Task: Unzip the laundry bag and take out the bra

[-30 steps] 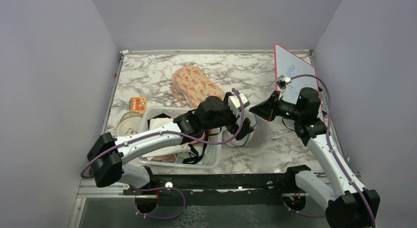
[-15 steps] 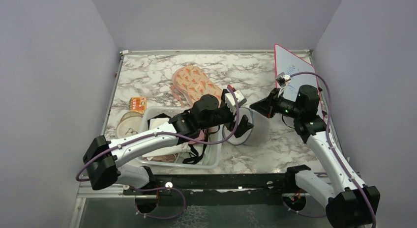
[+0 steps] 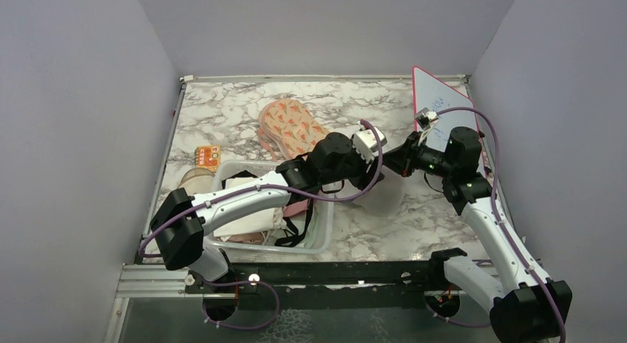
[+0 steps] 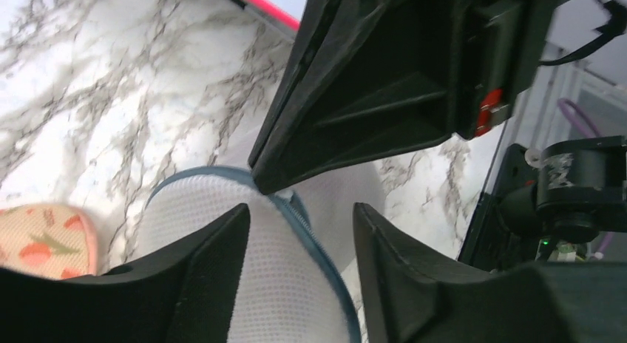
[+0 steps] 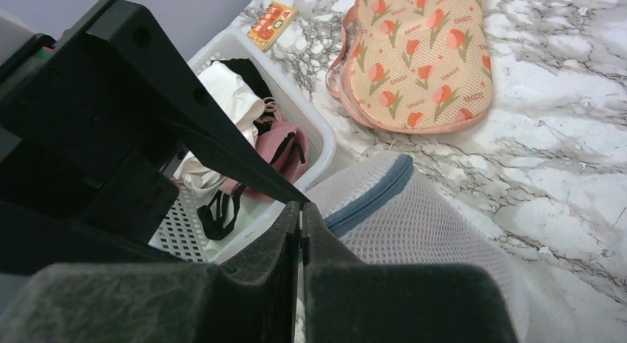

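left gripper (image 4: 301,210): spread, straddling bag (image 4: 281,284) top | right gripper (image 5: 301,214): pressed together, tip on bag's blue zip edge, pinch unclear | bag: on table (image 5: 562,143), touching basket (image 5: 314,132), right of it

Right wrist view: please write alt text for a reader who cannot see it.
The right gripper, jaws pressed together, meets the grey-blue zipper rim of the white mesh laundry bag on a marble table. The left arm, black, fills the left side, over a white basket of garments; a peach tulip-print item lies behind.
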You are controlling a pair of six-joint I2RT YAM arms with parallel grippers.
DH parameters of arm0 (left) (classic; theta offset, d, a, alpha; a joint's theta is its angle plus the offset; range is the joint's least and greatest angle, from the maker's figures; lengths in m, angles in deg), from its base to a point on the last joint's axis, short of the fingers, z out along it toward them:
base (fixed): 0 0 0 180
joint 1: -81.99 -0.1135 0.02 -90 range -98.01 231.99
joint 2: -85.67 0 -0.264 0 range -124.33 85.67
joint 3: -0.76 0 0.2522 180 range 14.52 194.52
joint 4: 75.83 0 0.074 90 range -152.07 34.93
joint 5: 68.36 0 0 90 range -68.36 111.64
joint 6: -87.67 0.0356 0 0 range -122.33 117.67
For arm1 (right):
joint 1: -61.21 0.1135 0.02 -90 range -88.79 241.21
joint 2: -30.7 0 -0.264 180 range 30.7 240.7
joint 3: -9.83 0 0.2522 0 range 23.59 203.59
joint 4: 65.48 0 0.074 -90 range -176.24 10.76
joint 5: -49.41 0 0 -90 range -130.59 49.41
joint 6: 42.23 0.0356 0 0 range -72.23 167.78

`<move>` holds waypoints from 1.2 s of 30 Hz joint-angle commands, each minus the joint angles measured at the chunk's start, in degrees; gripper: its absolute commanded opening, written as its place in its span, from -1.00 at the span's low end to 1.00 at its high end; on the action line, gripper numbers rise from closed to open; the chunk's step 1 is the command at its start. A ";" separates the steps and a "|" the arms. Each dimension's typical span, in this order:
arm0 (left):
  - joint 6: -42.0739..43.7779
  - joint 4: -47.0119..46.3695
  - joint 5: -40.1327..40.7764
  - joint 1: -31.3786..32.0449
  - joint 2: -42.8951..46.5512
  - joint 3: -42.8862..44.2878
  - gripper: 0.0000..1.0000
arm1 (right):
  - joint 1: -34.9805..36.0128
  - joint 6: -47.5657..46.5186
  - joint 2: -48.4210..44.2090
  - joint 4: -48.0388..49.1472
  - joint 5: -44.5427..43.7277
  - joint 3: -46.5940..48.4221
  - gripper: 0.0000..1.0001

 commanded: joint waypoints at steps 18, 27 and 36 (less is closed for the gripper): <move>1.71 0.10 1.24 -0.34 6.86 -6.36 -1.00 | 0.19 3.59 -1.75 3.25 -3.40 -1.18 -0.98; 8.29 -6.40 -3.55 0.46 13.98 -11.23 -1.00 | 0.11 4.11 0.88 4.44 -9.34 -2.11 -0.98; 14.52 -10.64 -4.65 1.07 21.43 -14.98 -1.00 | 0.11 3.68 5.95 9.70 -4.95 -2.38 -0.98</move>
